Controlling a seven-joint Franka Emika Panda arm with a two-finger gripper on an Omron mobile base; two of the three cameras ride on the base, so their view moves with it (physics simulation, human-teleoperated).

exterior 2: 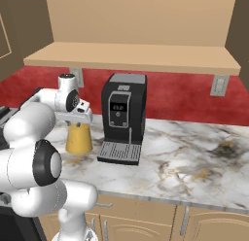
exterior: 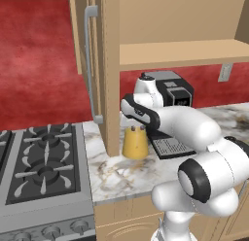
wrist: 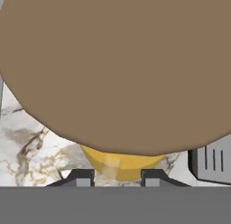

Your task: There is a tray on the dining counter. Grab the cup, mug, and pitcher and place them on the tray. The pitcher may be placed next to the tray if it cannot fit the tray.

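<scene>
One pitcher [exterior: 135,144] stands on the marble table [exterior: 126,174], a cone of orange liquid under a round tan lid; it sits just beside the drip grate of one black coffee machine [exterior 2: 123,113] and near the edge of a tall wooden cabinet panel [exterior: 109,70]; my end effector [exterior: 135,127] is beside its top, the two fingers both off to one side of the lid, and from the base views they appear close to it, though I cannot tell for certain whether they press it or merely stand beside it.

The left base view gives me one gas stove [exterior: 41,162] with its burners to the left of the table, and one long grey cabinet handle [exterior: 90,65]; the right base view gives instead the front of the coffee machine, one wooden shelf [exterior 2: 131,58] above it, two wall outlets [exterior 2: 220,84] on the red backsplash, and a long stretch of veined marble running to the right.

In the hand view the tan lid [wrist: 117,69] looms large, the orange body [wrist: 122,164] peeks out below it between my two dark fingertips [wrist: 79,177], and a corner of the grate shows at the right.
</scene>
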